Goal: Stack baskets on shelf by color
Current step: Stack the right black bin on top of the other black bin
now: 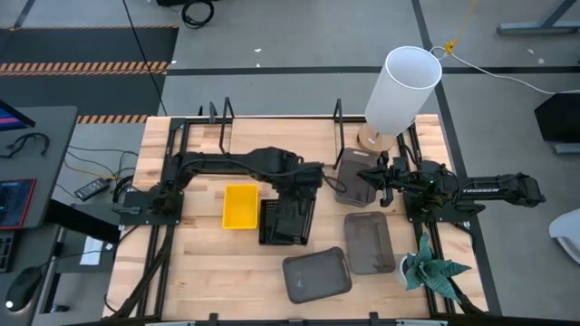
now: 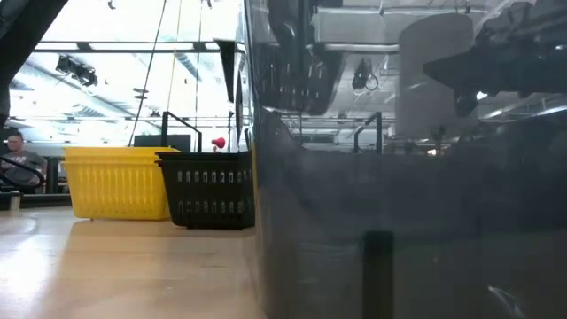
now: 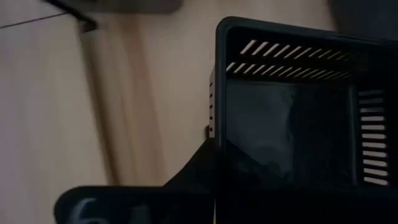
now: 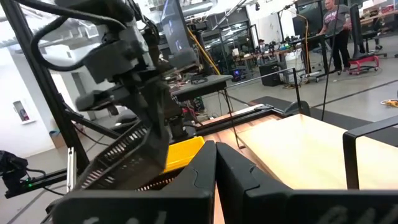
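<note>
baskets on the table, both grippers at centre

near edge, high view: two dark grey baskets, one at 6 o'clock (image 1: 316, 274), one just beside it at 5 o'clock (image 1: 369, 242). a green plant (image 1: 433, 270) sits at the 4 o'clock edge.

mid table: yellow basket (image 1: 240, 206) left of centre, apart from the black mesh basket stack (image 1: 283, 223). left gripper (image 1: 306, 188) holds a black mesh basket (image 3: 298, 118) lifted and tilted, fingers clamped on its wall. right gripper (image 4: 216, 163) at 3 o'clock, fingers together, beside a third dark grey basket (image 1: 352, 174).

far edge: shelf (image 1: 281, 122) at 12 o'clock, black divider brackets upright. a white cylinder (image 1: 400, 88) at 1 o'clock.
</note>
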